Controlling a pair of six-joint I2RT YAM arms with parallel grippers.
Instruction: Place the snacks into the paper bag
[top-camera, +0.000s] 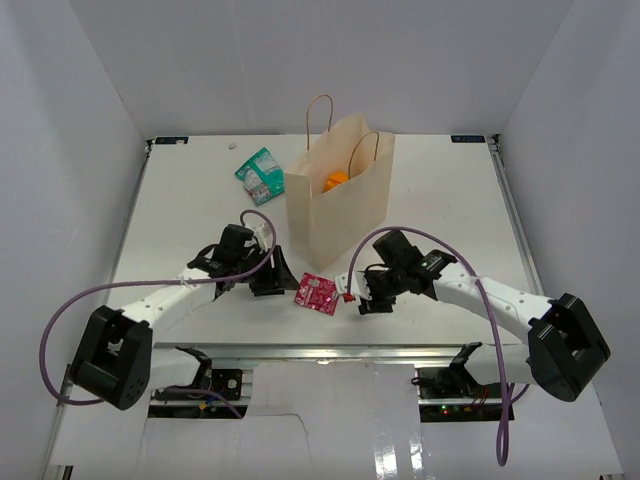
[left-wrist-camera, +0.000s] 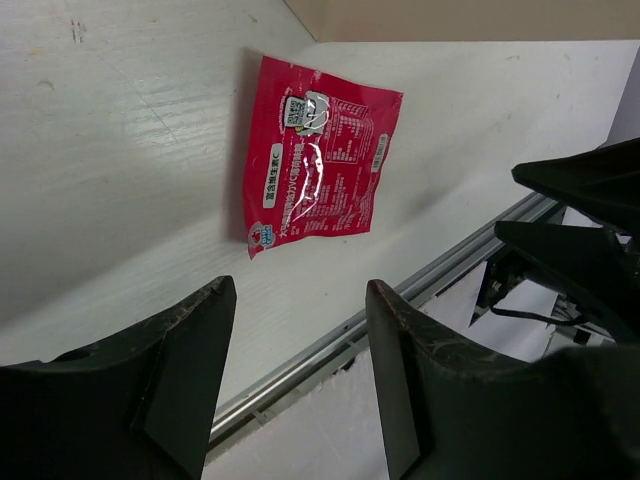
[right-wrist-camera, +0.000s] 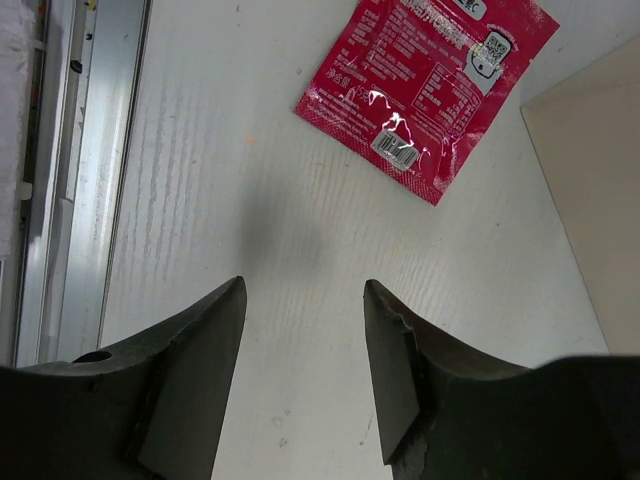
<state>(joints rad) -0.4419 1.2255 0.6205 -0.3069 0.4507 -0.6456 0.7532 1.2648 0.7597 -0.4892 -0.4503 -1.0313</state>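
Note:
A small pink-red snack packet (top-camera: 316, 293) lies flat on the table just in front of the paper bag (top-camera: 340, 205). My left gripper (top-camera: 280, 280) stands to its left and my right gripper (top-camera: 356, 292) to its right, both open and empty. In the left wrist view the packet (left-wrist-camera: 318, 160) lies ahead of the open gripper (left-wrist-camera: 300, 290), apart from it. Seen from the right wrist, the packet (right-wrist-camera: 425, 85) also lies ahead of the open gripper (right-wrist-camera: 305, 285). An orange pouch (top-camera: 336, 181) shows inside the upright bag. A teal-green packet (top-camera: 260, 176) lies left of the bag.
The table's metal front rail (left-wrist-camera: 400, 300) runs close in front of the pink-red packet. The bag's lower side (right-wrist-camera: 590, 200) stands at the right of the right wrist view. White walls enclose the table on three sides. Purple cables trail from both arms.

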